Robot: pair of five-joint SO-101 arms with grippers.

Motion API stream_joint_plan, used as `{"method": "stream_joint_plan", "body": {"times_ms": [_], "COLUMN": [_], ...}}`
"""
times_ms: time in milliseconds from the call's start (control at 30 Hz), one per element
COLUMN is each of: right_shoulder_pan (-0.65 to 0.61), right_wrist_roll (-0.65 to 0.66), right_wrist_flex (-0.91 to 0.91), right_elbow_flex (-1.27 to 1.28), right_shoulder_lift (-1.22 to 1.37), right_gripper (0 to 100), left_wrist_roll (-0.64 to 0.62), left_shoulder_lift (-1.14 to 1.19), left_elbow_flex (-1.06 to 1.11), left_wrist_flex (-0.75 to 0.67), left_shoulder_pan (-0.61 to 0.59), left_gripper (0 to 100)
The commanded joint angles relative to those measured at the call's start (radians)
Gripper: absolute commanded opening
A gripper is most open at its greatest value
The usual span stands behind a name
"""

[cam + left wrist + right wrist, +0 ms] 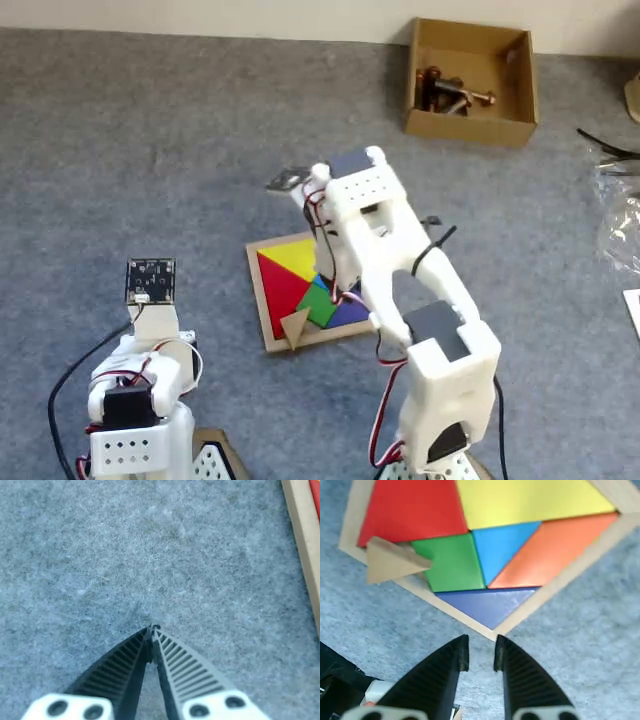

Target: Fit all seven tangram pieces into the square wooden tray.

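Judging plain wooden triangle (392, 560): light, rigid, smooth, probably skids. It lies tilted across tray (257, 295) rim beside red piece (415, 510), not seated. Best pinched across two straight edges. Right gripper (481, 654) hovers near tray corner, slightly parted, empty. Left gripper (151, 629) closed, empty, over carpet (150, 540).

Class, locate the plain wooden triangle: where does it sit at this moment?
In the high view the wooden triangle lies at the near-left corner of the tray, across its rim, beside the red piece and the green piece.
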State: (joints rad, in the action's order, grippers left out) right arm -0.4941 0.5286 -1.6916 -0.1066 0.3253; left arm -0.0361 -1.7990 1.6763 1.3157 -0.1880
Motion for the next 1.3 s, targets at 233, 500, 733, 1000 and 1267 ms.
{"method": "stream_joint_plan", "body": {"times_ms": [233,500,733,1000,1267], "right_shoulder_pan": [-0.133,-0.174,-0.183,-0.200,-0.200], "right_wrist_roll": [0.014,0.058,0.078,0.083,0.081], "right_wrist_flex": [0.053,0.154,0.317,0.321,0.312], "right_elbow_flex": [-0.050,-0.033,0.136,0.173,0.176], "right_shoulder_lift": [-0.012,-0.008,-0.015,-0.012,-0.016], "right_gripper": [0.5,0.5,0.5,0.5,0.5], "left_wrist_roll": [-0.002,-0.002,-0.002,-0.002,-0.002], "left_shoulder_lift": [0.007,0.007,0.007,0.007,0.007], "left_elbow_flex": [0.021,0.021,0.021,0.021,0.021], "left_wrist_flex": [0.008,0.008,0.008,0.008,0.008], "left_shoulder_pan": [-0.008,-0.008,-0.008,-0.008,-0.008], "left_gripper": [0,0,0,0,0]}}
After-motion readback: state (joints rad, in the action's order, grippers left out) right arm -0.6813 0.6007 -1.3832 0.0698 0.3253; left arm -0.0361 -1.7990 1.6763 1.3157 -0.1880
